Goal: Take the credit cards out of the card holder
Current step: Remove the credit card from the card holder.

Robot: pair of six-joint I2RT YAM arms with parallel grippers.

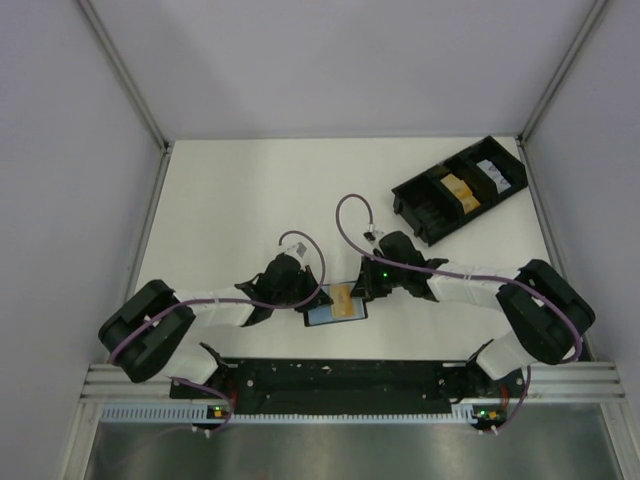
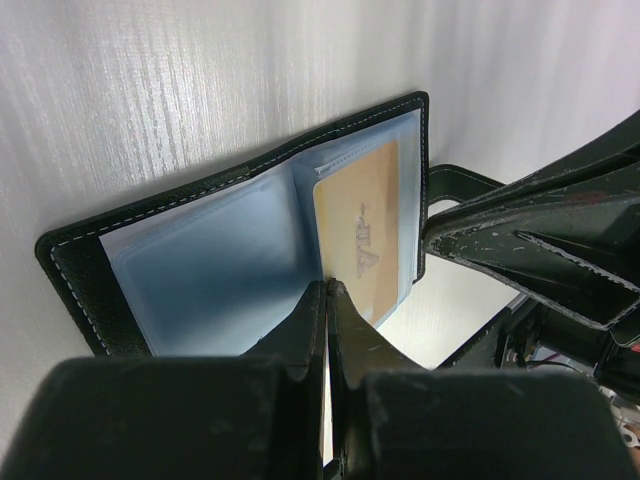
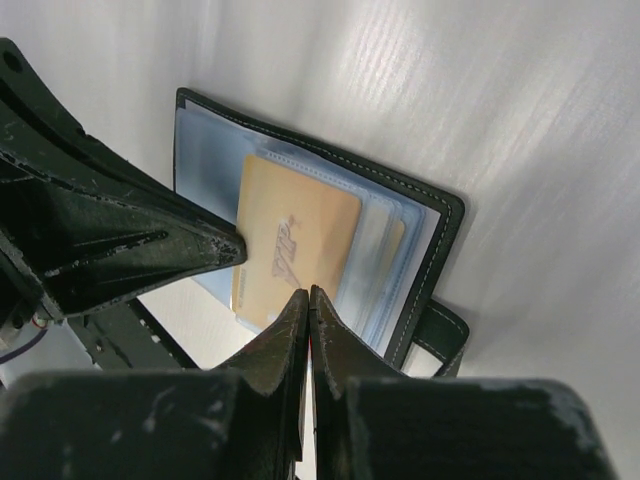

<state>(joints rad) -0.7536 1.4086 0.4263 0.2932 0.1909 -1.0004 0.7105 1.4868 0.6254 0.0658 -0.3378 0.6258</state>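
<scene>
Left tool (image 2: 326, 285): fingers together, tips at the fold of the open card holder (image 2: 200, 270). Right tool (image 3: 308, 292): also together, tips at the edge of the orange credit card (image 3: 290, 240); can't tell if it's pinched. Holder lies flat on the tabletop (image 1: 250, 190), near-centre. Black tray (image 1: 460, 190) far right, well apart. Both arms low, elbows out, wrists facing each other.
</scene>
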